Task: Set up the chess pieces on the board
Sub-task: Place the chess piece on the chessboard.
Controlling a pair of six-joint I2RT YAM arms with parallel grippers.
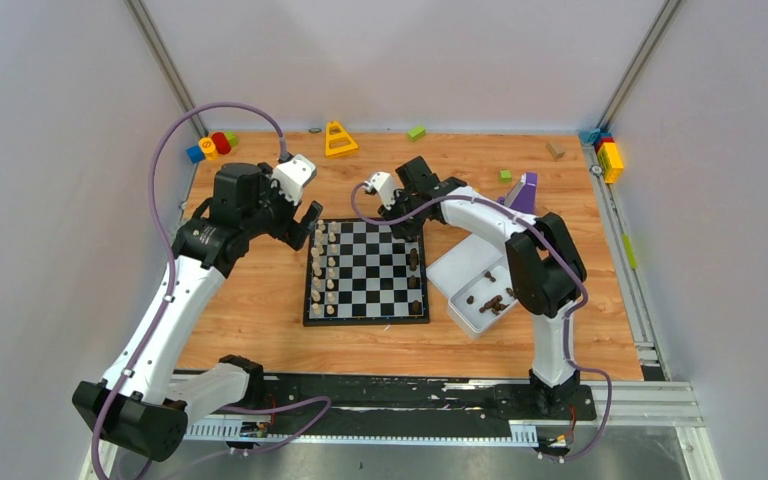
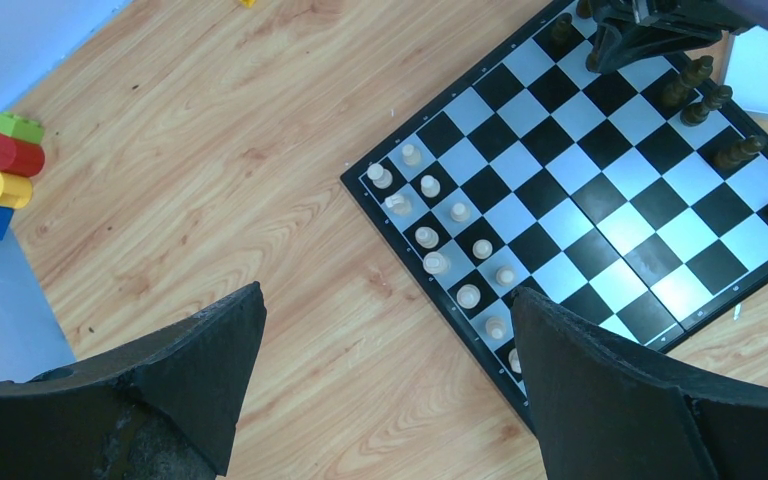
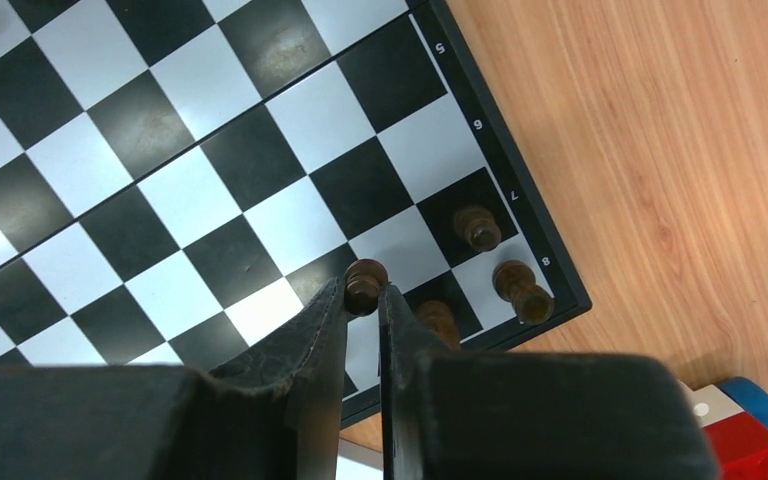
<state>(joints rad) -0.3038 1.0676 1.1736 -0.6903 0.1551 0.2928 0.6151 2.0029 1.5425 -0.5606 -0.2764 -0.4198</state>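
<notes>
A wooden bench (image 1: 250, 310) carries stacked blue, yellow, red and green blocks (image 1: 210, 146) at the upper left of the top view. A yellow triangular toy (image 1: 339, 139) and a green brick (image 1: 416, 132) lie along the top edge. A white tray (image 1: 460, 272) sits right of centre.

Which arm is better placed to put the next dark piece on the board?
Right. The right fingers are shut on a dark piece at the corner of the board, beside dark pieces already standing there. The left fingers are open and empty, near the pale pieces.
</notes>
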